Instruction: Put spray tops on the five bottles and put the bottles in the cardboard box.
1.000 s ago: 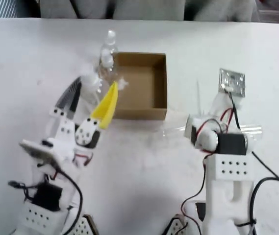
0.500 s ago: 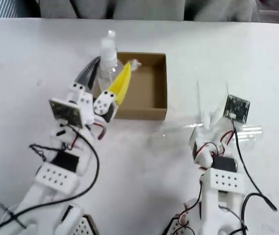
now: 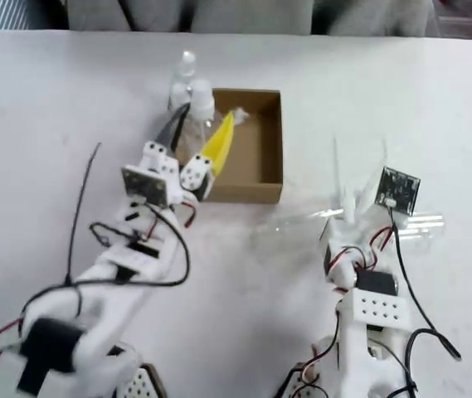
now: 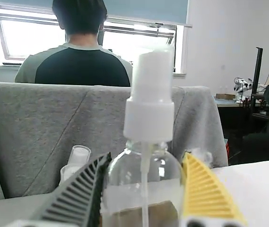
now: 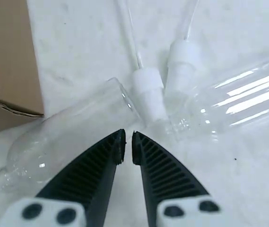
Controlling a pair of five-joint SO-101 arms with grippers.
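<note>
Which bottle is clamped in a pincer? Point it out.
The upright bottle with a spray top, between the left pincer's black and yellow fingers. The two bottles near the right pincer lie loose on the table.

The cardboard box (image 3: pixel 256 178) sits on the table (image 3: pixel 45 99), toward its far side. At the box's left wall, an upright bottle (image 4: pixel 143 175) with a spray top stands between the fingers of the left gripper (image 3: pixel 209 116). A second capped bottle (image 3: pixel 186 68) stands just behind it, outside the box's far left corner. Right of the box's near corner, two uncapped bottles (image 5: pixel 63 137) lie on the table with two spray tops (image 5: pixel 146 92) side by side between them. The right gripper (image 5: pixel 127 142) is just in front of these.
</note>
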